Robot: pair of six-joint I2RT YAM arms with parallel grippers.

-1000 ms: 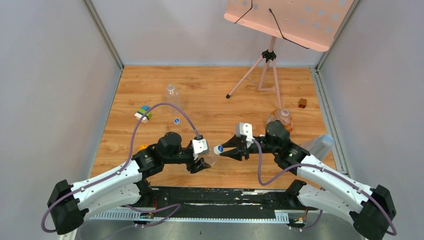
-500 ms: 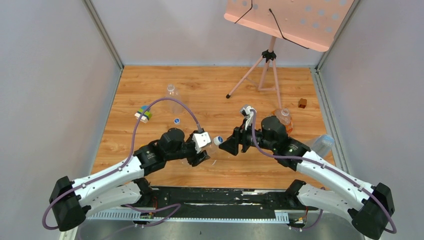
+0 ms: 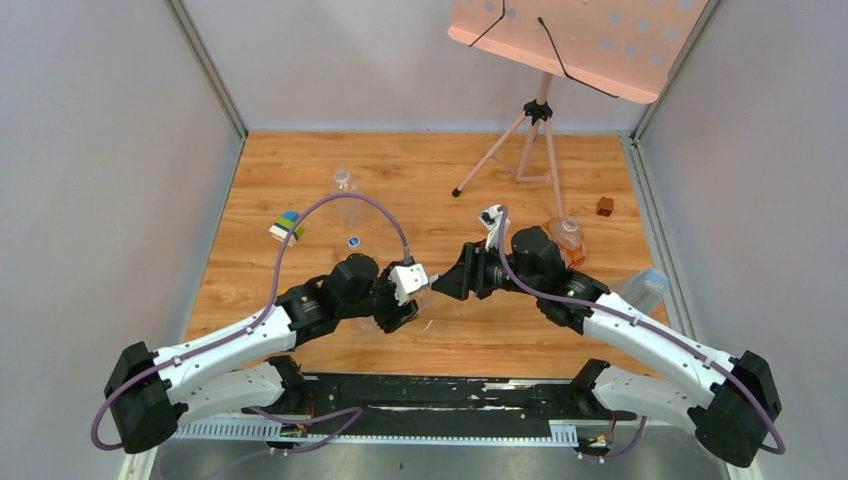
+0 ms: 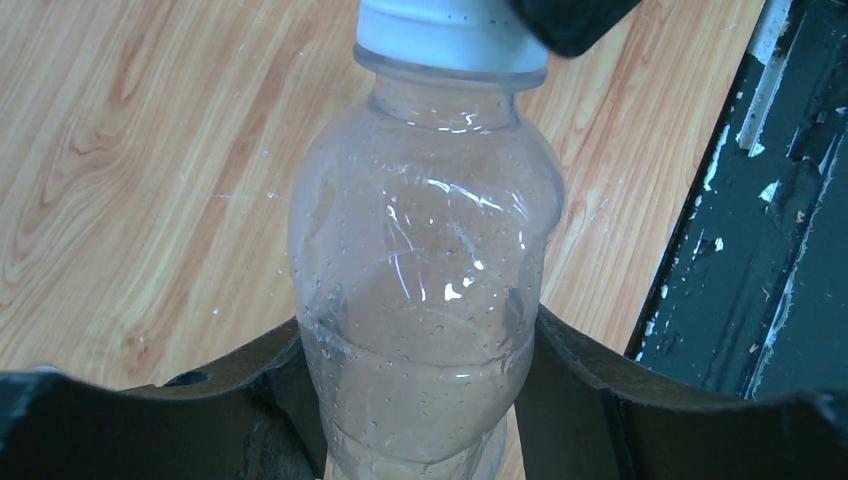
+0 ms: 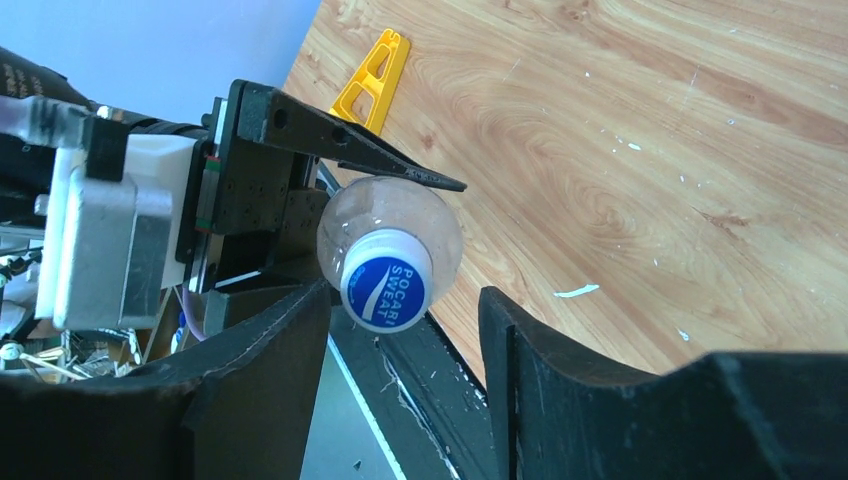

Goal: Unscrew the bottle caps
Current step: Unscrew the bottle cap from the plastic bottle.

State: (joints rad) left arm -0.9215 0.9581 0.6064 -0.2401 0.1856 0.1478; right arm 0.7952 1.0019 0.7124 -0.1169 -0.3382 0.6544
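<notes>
Right tool nearer bottle, cap rightward

Wooden table, loose blue cap, clear bottle, brown cube, tripod

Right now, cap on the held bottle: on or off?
On. The cap sits on the neck of the bottle held in the left gripper.

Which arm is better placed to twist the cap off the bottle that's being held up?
Right. The left gripper is clamped on the bottle body, while the right gripper stands open with the cap between its fingers, likely ready to close and turn.
</notes>
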